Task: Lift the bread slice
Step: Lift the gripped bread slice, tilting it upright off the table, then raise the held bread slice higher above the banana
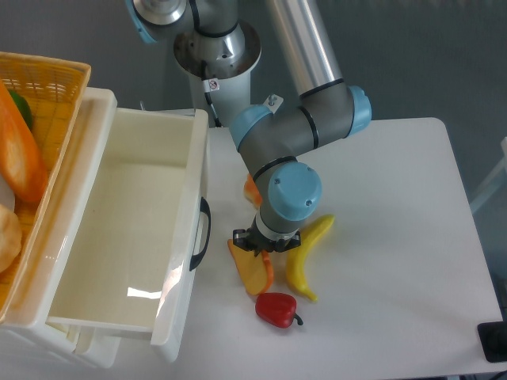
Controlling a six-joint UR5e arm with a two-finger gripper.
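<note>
The bread slice (252,271) is a thin yellow-orange slice with a darker orange crust. It lies on the white table next to the white bin's handle, and its upper end reaches under my gripper (265,250). The gripper points straight down over that end. I cannot tell whether the fingers below the blue wrist are open or shut on the slice. The slice looks slightly tilted, with its right crust edge raised.
A yellow banana (306,253) lies just right of the slice. A red pepper (276,309) lies just below it. A small orange item (250,188) peeks out behind the arm. A white bin (135,237) stands left, beside a yellow basket (47,87) holding an orange loaf (20,154).
</note>
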